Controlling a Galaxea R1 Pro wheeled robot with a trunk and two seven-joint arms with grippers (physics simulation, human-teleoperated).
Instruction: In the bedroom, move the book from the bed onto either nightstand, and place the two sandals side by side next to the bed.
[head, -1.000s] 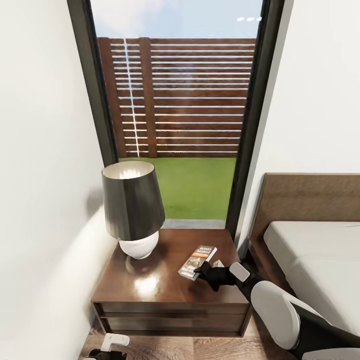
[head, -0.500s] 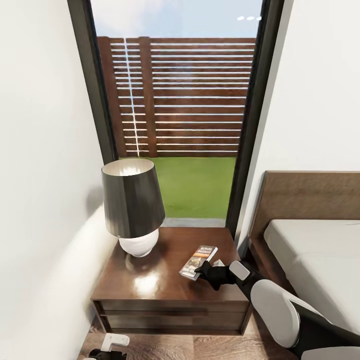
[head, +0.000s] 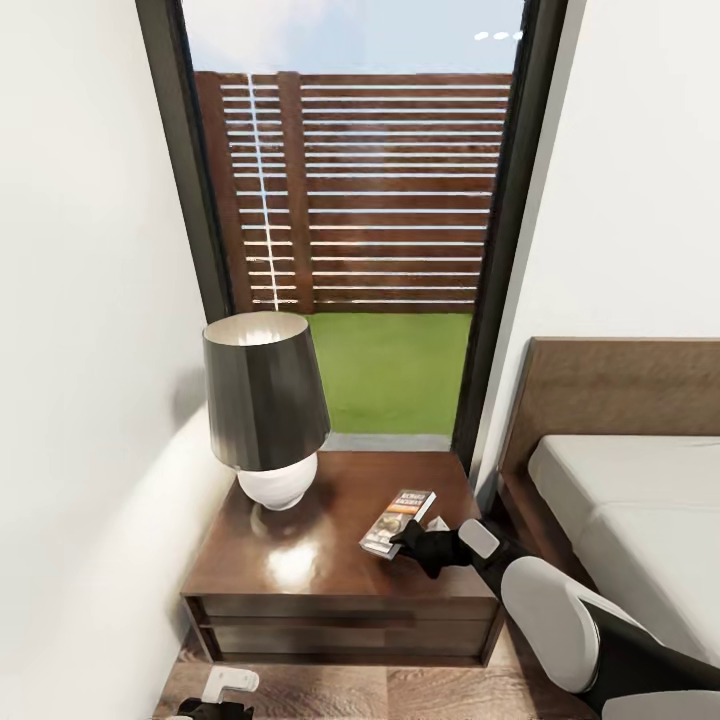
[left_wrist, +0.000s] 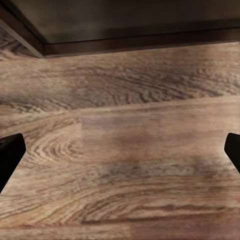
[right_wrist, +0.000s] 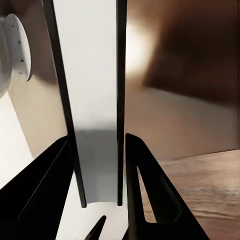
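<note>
The book (head: 398, 521) lies slanted on the right part of the dark-brown nightstand (head: 300, 570), its orange band up. My right gripper (head: 413, 545) is shut on the book's near end. In the right wrist view the book (right_wrist: 95, 100) stands edge-on between the two black fingers (right_wrist: 145, 195), over the glossy nightstand top (right_wrist: 190, 90). My left gripper (head: 222, 692) hangs low by the floor in front of the nightstand, and in the left wrist view it (left_wrist: 120, 155) is open over bare planks. The bed (head: 640, 520) is at the right. The two sandals are out of view.
A lamp (head: 265, 400) with a dark shade and white base fills the nightstand's left rear. A white wall closes in on the left. A tall black-framed window (head: 350, 200) with a slatted fence stands behind. The nightstand's base (left_wrist: 125, 30) is just ahead of my left gripper.
The whole head view has shifted slightly, so the camera moved. The book and my right gripper have moved slightly toward the nightstand's front edge.
</note>
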